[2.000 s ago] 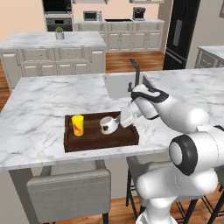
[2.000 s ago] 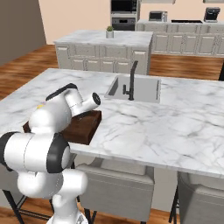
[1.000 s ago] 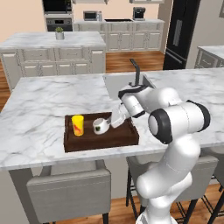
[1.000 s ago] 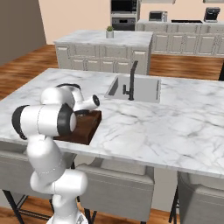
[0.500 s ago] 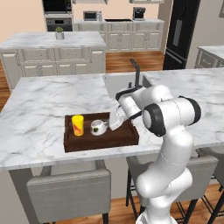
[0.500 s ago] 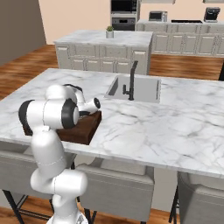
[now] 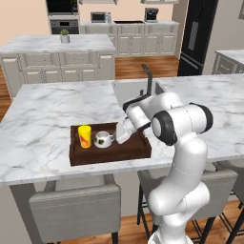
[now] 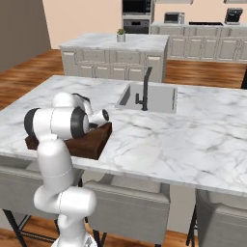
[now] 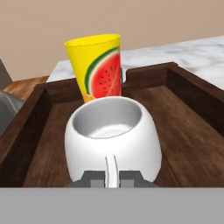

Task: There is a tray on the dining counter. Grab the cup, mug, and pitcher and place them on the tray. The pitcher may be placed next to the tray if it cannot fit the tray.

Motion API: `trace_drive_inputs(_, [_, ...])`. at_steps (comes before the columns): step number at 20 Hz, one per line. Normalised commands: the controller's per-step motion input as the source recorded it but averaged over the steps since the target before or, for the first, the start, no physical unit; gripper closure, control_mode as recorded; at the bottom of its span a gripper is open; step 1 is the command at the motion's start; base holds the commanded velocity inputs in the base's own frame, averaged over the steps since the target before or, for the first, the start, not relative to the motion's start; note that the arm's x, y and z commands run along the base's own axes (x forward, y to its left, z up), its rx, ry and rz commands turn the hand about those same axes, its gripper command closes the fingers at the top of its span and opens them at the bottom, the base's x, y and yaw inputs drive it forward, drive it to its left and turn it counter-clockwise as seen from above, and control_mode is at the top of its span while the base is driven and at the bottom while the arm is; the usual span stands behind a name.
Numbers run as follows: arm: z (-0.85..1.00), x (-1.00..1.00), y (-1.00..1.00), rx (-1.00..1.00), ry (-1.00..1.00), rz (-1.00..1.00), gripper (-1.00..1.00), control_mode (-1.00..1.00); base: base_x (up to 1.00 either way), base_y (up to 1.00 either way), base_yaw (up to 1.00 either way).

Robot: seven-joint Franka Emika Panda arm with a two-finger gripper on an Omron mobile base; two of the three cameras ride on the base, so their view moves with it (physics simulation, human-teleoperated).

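The white mug is inside the dark wooden tray, right in front of the yellow cup with its watermelon print. My gripper is shut on the mug's thin handle. I cannot tell whether the mug's base touches the tray floor. In the left base view the cup stands at the left end of the tray, the mug is just right of it, and my gripper reaches in from the right. The tray lies on the dining counter. The pitcher is out of view.
An inset sink with a black faucet lies behind the tray. Stools stand under the counter's near edge. My own arm hides most of the tray in the right base view. A second island with a potted plant stands farther back.
My gripper has carried the mug leftward along the tray and lower, closer to the cup. The arm's elbow has swung round. The cup and tray have stayed put.
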Motion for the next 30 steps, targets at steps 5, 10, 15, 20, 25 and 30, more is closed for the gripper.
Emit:
trace_drive_inputs(5, [0.00,0.00,0.11,0.00,0.00,0.01,-1.00,-1.00,0.00,0.00,0.00])
trace_drive_inputs(10, [0.00,0.00,0.01,0.00,-0.01,0.00,-1.00,-1.00,0.00,0.00,0.00])
trace_drive_inputs(15, [0.06,0.00,0.00,0.00,0.00,0.00,-1.00,-1.00,0.00,0.00,0.00])
trace_drive_inputs(20, [0.26,-0.02,-0.10,0.00,0.00,0.00,-1.00,-1.00,0.00,0.00,0.00])
trace_drive_inputs(25, [0.37,-0.03,-0.21,0.00,0.00,0.00,-1.00,-1.00,0.00,0.00,0.00])
trace_drive_inputs(30, [0.54,-0.06,-0.29,0.00,0.01,-0.06,-1.00,-1.00,0.00,0.00,0.00])
